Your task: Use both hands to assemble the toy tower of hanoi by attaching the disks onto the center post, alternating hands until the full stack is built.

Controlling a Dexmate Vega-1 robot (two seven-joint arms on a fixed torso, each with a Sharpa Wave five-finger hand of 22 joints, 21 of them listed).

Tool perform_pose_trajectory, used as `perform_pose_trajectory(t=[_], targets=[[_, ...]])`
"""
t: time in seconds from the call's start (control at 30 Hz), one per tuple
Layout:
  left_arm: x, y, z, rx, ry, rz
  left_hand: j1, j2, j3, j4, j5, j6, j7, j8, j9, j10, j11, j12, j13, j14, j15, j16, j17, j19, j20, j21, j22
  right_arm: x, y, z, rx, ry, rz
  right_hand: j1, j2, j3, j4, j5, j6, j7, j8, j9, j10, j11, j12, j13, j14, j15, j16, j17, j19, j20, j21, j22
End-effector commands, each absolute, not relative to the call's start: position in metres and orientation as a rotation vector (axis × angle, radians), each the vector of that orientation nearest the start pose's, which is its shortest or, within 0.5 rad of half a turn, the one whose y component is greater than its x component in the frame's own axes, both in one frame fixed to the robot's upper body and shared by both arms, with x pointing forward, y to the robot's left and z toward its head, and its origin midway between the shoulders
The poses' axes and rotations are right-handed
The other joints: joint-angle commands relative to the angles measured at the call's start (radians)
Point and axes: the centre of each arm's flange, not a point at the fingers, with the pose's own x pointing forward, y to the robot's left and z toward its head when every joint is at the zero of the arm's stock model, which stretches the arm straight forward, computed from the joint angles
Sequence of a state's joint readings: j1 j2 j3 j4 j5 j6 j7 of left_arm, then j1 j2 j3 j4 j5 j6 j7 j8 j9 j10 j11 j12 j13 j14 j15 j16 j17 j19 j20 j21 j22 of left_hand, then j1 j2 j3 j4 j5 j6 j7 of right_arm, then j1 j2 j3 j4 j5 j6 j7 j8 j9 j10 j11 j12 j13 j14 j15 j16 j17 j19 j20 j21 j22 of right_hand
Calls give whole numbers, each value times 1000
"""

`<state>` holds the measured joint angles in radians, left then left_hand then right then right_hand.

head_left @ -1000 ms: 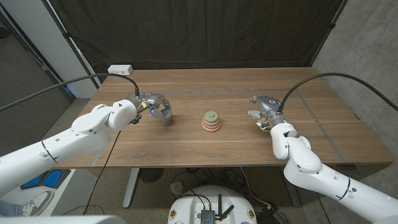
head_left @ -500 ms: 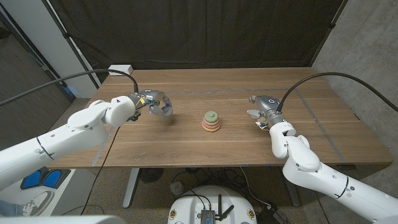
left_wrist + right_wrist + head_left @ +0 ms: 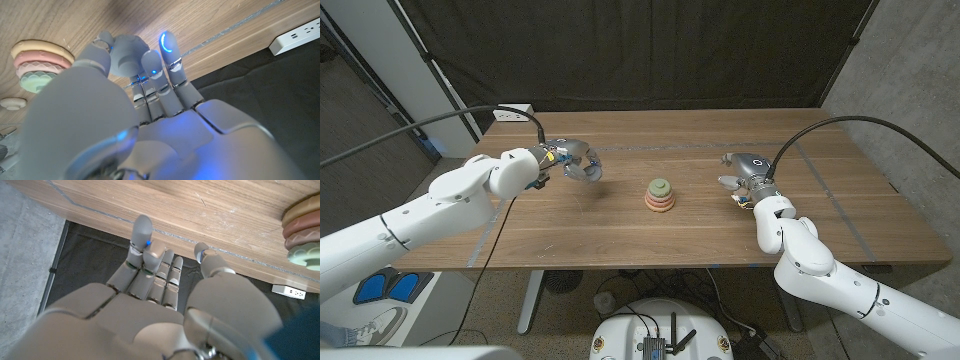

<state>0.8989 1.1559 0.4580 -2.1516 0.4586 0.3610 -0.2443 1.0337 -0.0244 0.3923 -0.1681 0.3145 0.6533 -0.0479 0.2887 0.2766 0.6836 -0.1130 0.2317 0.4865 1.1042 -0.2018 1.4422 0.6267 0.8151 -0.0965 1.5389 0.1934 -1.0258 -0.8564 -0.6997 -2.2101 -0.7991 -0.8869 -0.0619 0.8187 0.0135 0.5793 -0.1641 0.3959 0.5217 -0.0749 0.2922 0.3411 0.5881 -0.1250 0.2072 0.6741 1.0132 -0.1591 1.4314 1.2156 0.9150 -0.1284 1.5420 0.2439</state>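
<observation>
The left robot hand [image 3: 578, 163], fingers curled around a toy piece, has been drawn back toward ten o'clock. The pastel stacked-disk toy tower [image 3: 659, 195] stands mid-surface, seemingly complete. The right robot hand [image 3: 742, 176] waits open at three o'clock.

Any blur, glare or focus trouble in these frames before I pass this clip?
Head view: evenly lit and sharp, except the left hand, which is smeared. Left wrist view: the hand close to the lens is soft, with blue glow, and the disk stack is fairly clear. Right wrist view: the right hand is slightly soft; the table grain is crisp.
</observation>
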Motion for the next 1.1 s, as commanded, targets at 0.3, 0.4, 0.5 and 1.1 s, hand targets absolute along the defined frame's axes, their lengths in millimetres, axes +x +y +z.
perform_pose_trajectory(t=[0.3, 0.4, 0.5, 1.1], targets=[[521, 239, 57, 1631, -569, -134, 4, 11, 10, 3, 4, 16, 1, 2, 7, 91, -77, -8, 40, 6, -18, -12, 6, 6, -114, 6, 2, 504, -216, -42, -1436, -403, -354, -2, -1, 8, 0, 7, 5, 1, 6, 2, 9, 4, -1, 3, -3, -58, 1, 0, 6, -87, 4, 2], [520, 233, 58, 1634, -584, -144, 4, 11, 10, 3, 3, 16, 1, 2, 7, 92, -79, -9, 40, 5, -18, -15, 4, 6, -114, 7, 2, 503, -217, -42, -1435, -402, -356, -2, -1, 8, 0, 8, 6, 1, 7, 1, 9, 1, -1, 5, -4, -58, 1, 0, 7, -87, 6, 3], [520, 229, 60, 1640, -594, -152, 5, 11, 9, 3, 3, 17, 1, 1, 8, 94, -78, -11, 40, 8, -18, -14, 7, 6, -114, 7, 2, 502, -219, -43, -1427, -398, -357, -3, -1, 8, 0, 8, 6, 1, 7, 2, 9, -1, -2, 5, -4, -58, 0, -1, 6, -87, 5, 2], [522, 189, 68, 1652, -695, -236, 10, 9, 9, 2, 3, 21, 1, -3, 11, 96, -79, -17, 43, 13, -18, -18, 11, 7, -115, 8, 2, 494, -228, -47, -1397, -394, -376, -4, 0, 9, 1, 10, 7, 2, 7, 2, 8, 0, -3, 6, -2, -58, 2, 0, 7, -87, 5, 2]])
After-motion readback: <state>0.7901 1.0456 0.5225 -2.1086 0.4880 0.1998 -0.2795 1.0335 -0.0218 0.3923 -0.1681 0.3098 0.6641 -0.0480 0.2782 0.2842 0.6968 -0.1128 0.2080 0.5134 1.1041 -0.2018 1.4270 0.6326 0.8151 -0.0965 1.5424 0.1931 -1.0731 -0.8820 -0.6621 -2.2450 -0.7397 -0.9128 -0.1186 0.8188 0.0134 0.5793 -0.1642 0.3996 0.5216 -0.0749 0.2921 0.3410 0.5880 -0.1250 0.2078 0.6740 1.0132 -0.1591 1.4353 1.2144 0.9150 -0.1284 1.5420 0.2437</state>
